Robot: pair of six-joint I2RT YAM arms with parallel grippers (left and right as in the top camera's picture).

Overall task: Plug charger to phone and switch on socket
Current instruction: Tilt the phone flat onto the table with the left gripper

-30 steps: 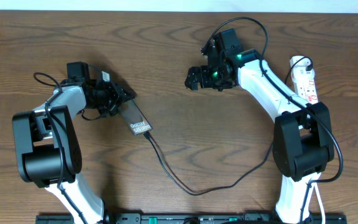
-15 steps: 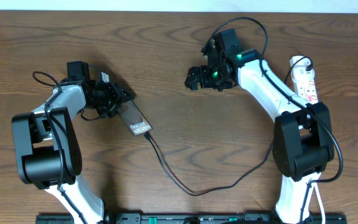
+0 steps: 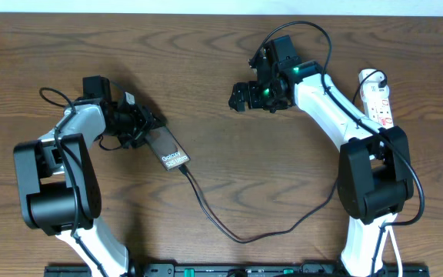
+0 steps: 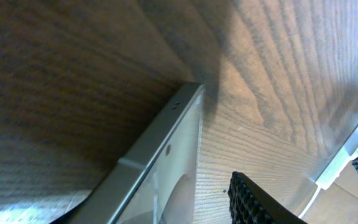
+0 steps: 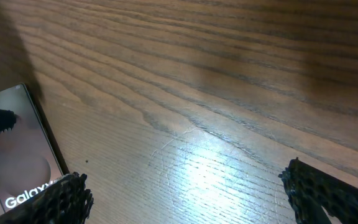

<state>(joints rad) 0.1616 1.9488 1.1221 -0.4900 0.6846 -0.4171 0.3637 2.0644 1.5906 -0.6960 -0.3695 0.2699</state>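
Note:
The phone (image 3: 171,148) lies flat on the table, its white lettering at the near end. The charger (image 3: 237,237) is a thin black cable looping across the table, and its plug tip (image 3: 182,168) sits at the phone's lettered end. My left gripper (image 3: 153,122) is at the phone's far end, open. In the left wrist view one pad (image 4: 253,202) stands apart from the phone's metal edge (image 4: 166,143); the other finger is hidden. My right gripper (image 3: 238,96) hovers open over bare wood (image 5: 191,199), with the phone (image 5: 14,149) at its left. The socket (image 3: 378,96) lies at the far right.
The right arm's white links (image 3: 337,115) lie between its gripper and the socket. A white cord (image 3: 394,246) runs down past the right arm's base. Black arm cables loop above the right wrist (image 3: 314,35).
The left gripper's jaws have widened a little and shifted slightly, still at the phone's far end. The phone, the cable and the right arm have not moved.

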